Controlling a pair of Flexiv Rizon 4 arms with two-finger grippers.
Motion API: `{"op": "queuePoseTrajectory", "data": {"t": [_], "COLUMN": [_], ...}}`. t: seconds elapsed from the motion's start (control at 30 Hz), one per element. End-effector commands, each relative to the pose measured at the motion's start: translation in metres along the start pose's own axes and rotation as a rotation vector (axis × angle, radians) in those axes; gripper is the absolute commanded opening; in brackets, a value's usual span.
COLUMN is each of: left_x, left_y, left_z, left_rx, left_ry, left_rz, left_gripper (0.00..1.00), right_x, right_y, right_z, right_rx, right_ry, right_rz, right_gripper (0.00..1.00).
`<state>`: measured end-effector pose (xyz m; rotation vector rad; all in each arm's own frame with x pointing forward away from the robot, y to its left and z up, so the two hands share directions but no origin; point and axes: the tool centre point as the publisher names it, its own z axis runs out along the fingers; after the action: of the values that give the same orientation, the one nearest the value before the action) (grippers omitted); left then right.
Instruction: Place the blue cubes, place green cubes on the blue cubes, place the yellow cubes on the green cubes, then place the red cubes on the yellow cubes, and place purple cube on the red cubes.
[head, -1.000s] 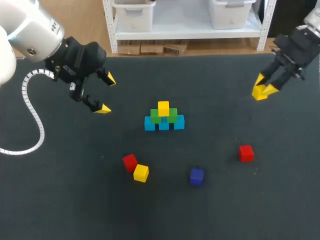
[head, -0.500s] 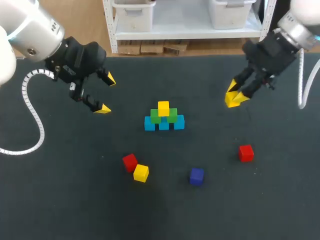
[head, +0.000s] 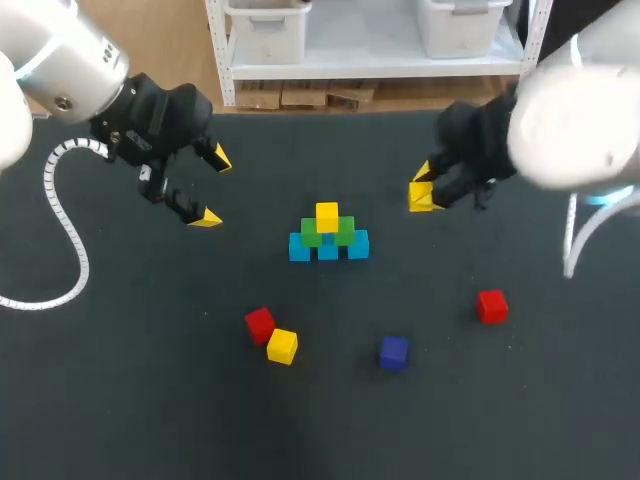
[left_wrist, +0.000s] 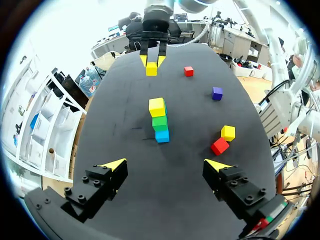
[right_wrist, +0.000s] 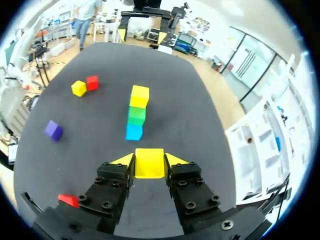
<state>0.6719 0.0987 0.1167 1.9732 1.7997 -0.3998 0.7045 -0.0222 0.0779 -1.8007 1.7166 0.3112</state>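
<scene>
Stacked so far, ahead of the right end effector (head: 424, 190): 3 blue cubes (head: 328, 249), 2 green cubes (head: 312, 236), 1 top yellow cube (head: 327, 215). Clamped between its fingers: 1 held yellow cube (right_wrist: 149, 163). Left end effector (head: 213, 187) spread wide, empty. Left to place, loose on the worktop (head: 120, 400): 1 spare yellow cube (head: 282, 346), 2 red cubes (head: 260, 323), 1 purple cube (head: 393, 352).

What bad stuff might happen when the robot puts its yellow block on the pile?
1. The top yellow cube sits over the middle of the two green cubes, leaving little room, so the held yellow cube might land half off an edge and tumble.
2. The right end effector has bulky fingers beside its cube. Lowering next to the pile, they could knock the blue cubes apart.
</scene>
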Motion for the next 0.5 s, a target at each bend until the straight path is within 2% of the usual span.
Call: {"op": "queuePoseTrajectory", "data": {"t": [0.03,0.2,0.5], "left_x": [0.000,0.000,0.000], "left_y": [0.001,0.001,0.001], "left_z": [0.000,0.000,0.000], "left_rx": [0.003,0.003,0.003], "left_ry": [0.002,0.002,0.002], "left_rz": [0.000,0.000,0.000], "left_gripper": [1.00,1.00,1.00], "right_x": [-0.007,-0.012,-0.019], "right_y": [0.001,-0.004,-0.005], "right_z": [0.010,0.017,0.014], "right_rx": [0.238,0.188,0.120], "right_ry": [-0.011,-0.046,-0.047], "right_rz": [0.005,0.032,0.004], "right_gripper": [0.00,0.00,0.00]}}
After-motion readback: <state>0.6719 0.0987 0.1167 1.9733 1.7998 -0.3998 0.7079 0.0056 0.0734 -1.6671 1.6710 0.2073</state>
